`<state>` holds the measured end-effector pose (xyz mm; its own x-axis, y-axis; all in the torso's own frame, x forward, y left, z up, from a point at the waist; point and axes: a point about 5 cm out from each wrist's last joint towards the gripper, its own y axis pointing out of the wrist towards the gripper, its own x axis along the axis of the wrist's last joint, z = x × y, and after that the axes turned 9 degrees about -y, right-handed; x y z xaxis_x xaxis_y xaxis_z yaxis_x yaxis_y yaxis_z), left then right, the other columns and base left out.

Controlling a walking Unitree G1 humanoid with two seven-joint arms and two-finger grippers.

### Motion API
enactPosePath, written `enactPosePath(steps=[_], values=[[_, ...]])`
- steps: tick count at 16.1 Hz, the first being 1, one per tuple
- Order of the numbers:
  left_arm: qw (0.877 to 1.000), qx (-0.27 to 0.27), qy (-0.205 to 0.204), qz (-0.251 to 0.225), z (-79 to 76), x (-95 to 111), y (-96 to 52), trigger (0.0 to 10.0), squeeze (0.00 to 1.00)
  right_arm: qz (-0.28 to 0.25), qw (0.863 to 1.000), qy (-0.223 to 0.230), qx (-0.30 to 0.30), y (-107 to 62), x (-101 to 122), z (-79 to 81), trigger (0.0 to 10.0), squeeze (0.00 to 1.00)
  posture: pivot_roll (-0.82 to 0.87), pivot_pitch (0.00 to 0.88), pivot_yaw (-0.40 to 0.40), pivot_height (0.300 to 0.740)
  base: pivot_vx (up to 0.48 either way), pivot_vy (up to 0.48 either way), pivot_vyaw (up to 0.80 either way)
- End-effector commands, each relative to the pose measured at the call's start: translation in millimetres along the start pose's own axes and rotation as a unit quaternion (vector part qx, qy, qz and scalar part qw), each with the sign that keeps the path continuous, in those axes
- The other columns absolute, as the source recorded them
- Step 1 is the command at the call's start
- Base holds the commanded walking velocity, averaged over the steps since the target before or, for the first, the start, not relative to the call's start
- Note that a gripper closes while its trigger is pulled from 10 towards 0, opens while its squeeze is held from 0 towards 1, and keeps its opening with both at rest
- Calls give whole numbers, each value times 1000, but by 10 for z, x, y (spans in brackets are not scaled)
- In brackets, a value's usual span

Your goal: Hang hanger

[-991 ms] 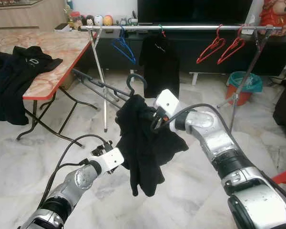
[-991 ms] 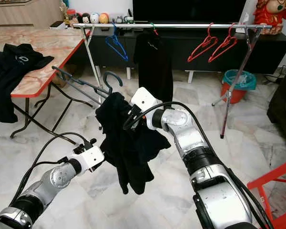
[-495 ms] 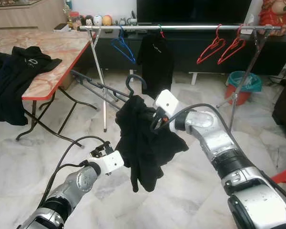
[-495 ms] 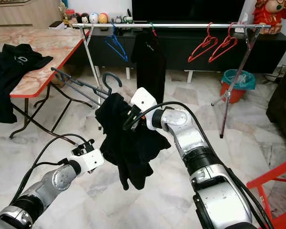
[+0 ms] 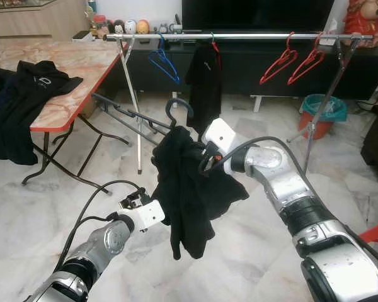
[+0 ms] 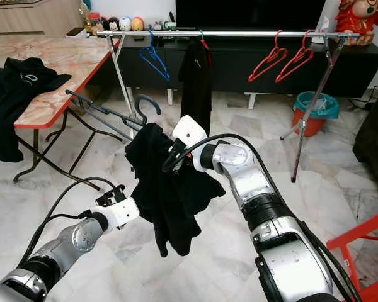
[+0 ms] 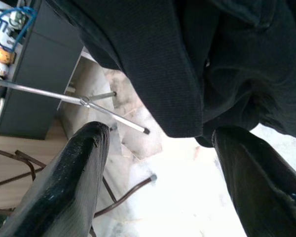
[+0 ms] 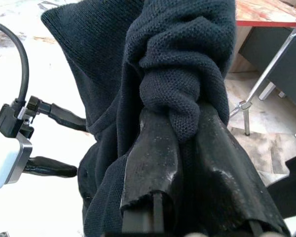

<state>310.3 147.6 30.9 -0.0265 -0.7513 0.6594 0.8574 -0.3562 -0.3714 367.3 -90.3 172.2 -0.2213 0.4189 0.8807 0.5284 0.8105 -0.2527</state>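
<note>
- Getting the rest of the dark garment (image 5: 189, 189) onto its hanger (image 5: 176, 110) looks like the step in hand; the rail stands well ahead of both hands, so the robot likely needs to get closer before lifting.
- To hang it well afterwards, the hook, which pokes up just above the right hand (image 5: 198, 150), should stay upright and facing the rail, and go over a bare stretch between the hung black shirt (image 5: 205, 82) and the red hangers (image 5: 296, 60).
- The cloth droops far below the grip, so a slow lift would keep it from swinging or sliding off.
- The right hand is clenched on a bunched fold of the garment near the hanger's neck; the right wrist view shows knit wrapped tightly between its fingers (image 8: 153, 163).
- The left hand (image 5: 167, 214) sits lower, beside the garment's hanging body, with its fingers (image 7: 74, 182) spread wide and grasping nothing; the cloth hangs just beyond their tips.
- A worktop (image 5: 75, 63) with more dark clothes lies off to the left of the left hand.
</note>
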Motion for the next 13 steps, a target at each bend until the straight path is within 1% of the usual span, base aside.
enactPosePath(steps=[1,6,10,11,13], values=[[1000,5,12,8,19,-3,20,10000,0,-28,999,-30,-1,26,218,-62,0,0,-44,0,26,719,0,0,0],[999,13,20,24,-15,-34,35,10000,0,-31,999,-30,2,32,229,-50,0,0,-46,0,26,719,0,0,0],[997,52,21,47,15,-81,43,10000,0,-32,999,-30,8,31,224,-34,0,0,-46,0,26,719,0,0,0],[996,74,21,52,48,-84,50,10000,0,-31,999,-29,9,32,212,-25,0,0,-46,0,26,719,0,0,0],[995,85,20,54,66,-86,53,10000,0,-31,999,-29,10,32,207,-20,0,0,-46,0,26,719,0,0,0]])
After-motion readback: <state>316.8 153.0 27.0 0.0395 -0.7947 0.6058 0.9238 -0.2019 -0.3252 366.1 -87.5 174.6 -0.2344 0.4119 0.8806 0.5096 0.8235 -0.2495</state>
